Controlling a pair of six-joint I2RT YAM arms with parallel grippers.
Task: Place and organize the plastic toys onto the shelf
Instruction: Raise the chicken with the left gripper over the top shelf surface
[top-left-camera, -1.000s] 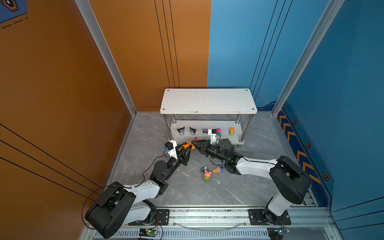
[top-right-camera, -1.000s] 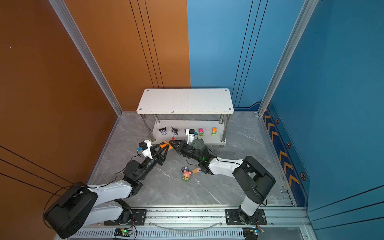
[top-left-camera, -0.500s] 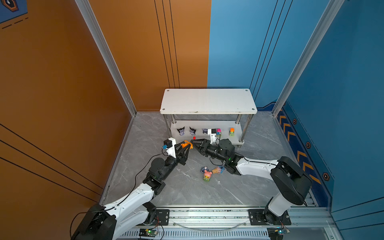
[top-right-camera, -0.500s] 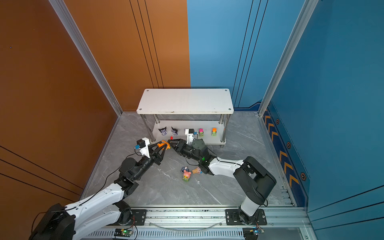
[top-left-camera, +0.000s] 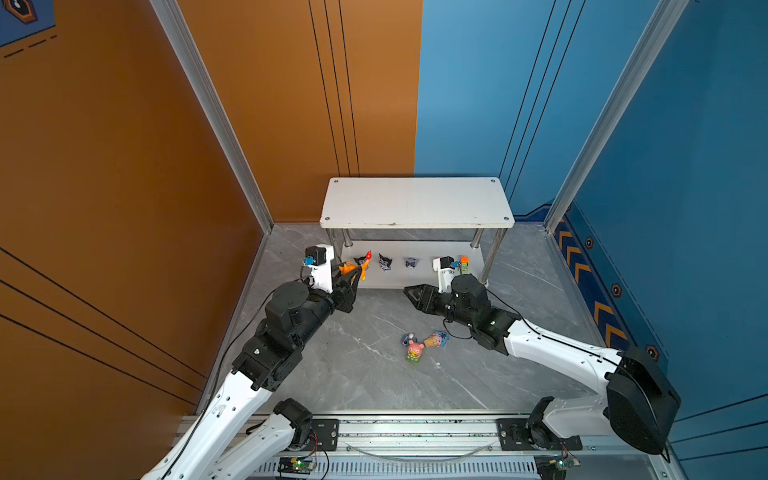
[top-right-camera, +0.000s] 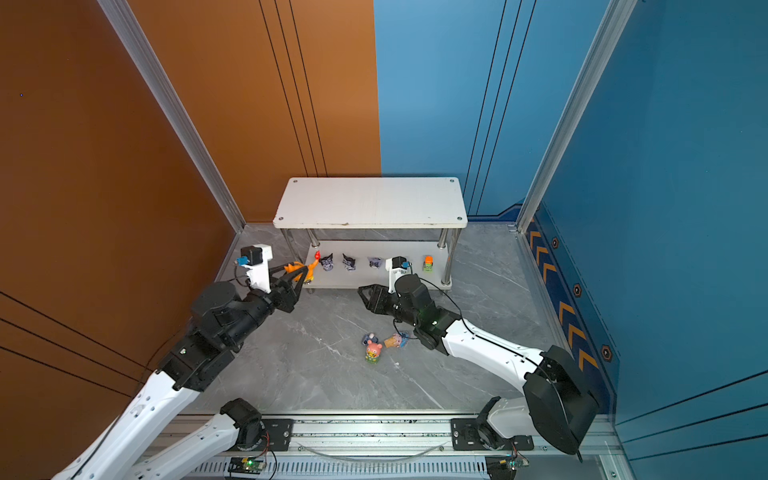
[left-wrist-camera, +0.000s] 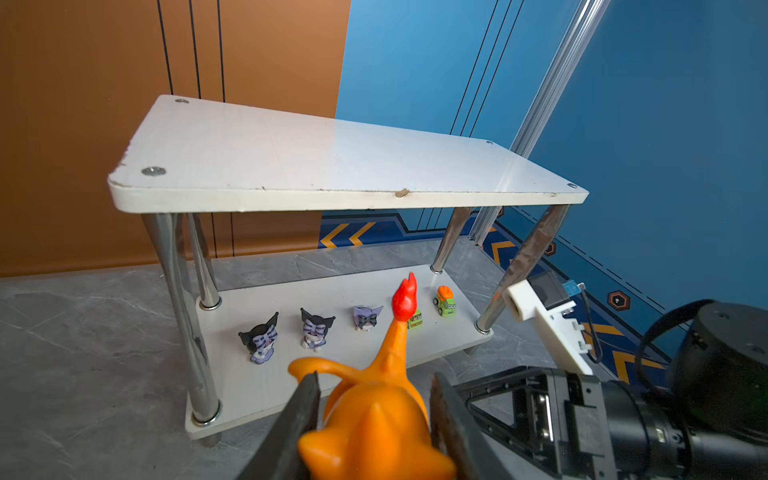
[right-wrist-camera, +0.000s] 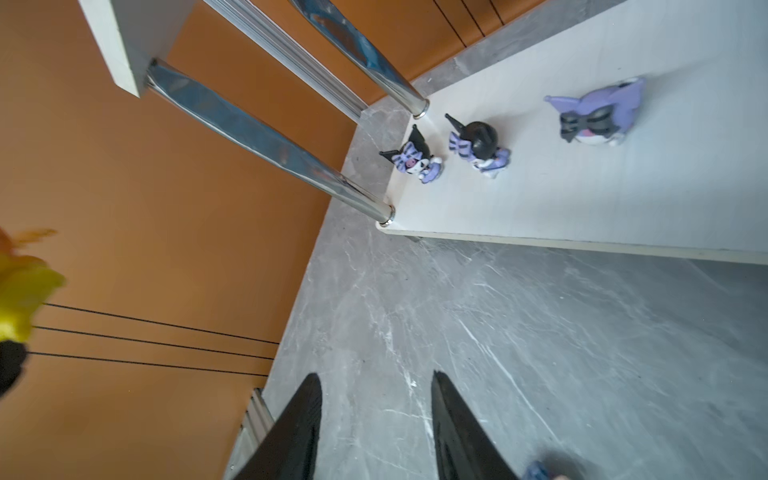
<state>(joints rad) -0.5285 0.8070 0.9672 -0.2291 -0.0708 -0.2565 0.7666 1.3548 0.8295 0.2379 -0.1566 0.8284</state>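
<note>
With left hand pinching the orange spiky creature, set upright on top shelf above eared heads, avoiding chrome post.

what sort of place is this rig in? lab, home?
Probably a robot test cell, not a home: two arms bolted to an aluminium rail, orange and blue panel walls, a toy shelf as prop.
</note>
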